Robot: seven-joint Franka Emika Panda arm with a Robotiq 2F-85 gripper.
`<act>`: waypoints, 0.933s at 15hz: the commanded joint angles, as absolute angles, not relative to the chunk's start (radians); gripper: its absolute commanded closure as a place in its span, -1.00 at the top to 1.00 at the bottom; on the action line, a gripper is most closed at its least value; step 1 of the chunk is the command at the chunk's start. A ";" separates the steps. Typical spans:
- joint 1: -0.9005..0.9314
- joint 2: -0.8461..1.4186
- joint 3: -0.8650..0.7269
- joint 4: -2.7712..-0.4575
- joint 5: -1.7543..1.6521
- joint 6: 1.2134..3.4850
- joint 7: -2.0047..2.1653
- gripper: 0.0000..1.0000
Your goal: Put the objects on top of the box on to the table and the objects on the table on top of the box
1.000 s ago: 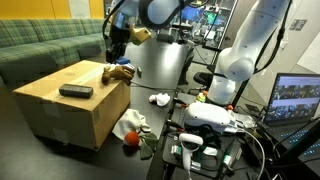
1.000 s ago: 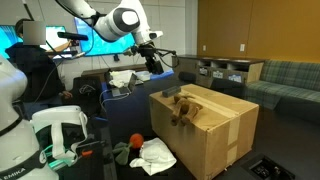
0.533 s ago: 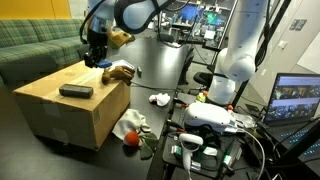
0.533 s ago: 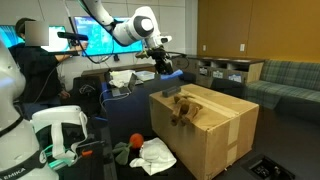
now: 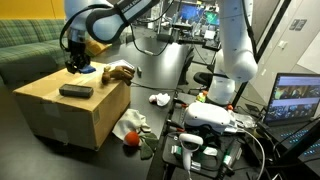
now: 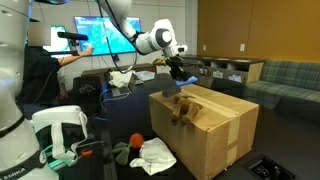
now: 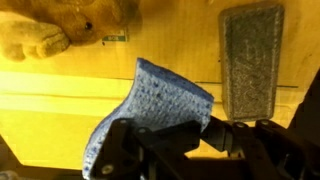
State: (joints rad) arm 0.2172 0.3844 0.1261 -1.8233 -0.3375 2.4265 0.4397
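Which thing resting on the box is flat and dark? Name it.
The grey rectangular block; the tan plush toy beside it is lumpy and light.

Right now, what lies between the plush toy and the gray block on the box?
In the wrist view, bare cardboard of the box, with the blue cloth in the gripper held over that gap.

1. Wrist view: plush toy [image 7: 50,28] is cut by the top and left edges; only part shows.
2. Blue cloth [image 7: 160,100]: lower end hidden behind the gripper [image 7: 175,145]; its dark fingers blur together at the bottom edge.
3. Grey flat pad [image 7: 250,60]: kind not discernible.
4. In both exterior views, the blue cloth in the gripper [image 5: 75,66] [image 6: 178,72] is plain to see.
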 commanded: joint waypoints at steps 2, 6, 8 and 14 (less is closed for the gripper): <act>0.270 0.549 0.027 -1.628 -0.356 2.417 0.430 -1.00; 0.280 0.631 -0.028 -1.549 -0.342 2.407 0.422 -1.00; 0.286 0.656 -0.050 -1.527 -0.344 2.410 0.426 -1.00; 0.298 0.654 -0.087 -1.520 -0.348 2.417 0.431 -0.20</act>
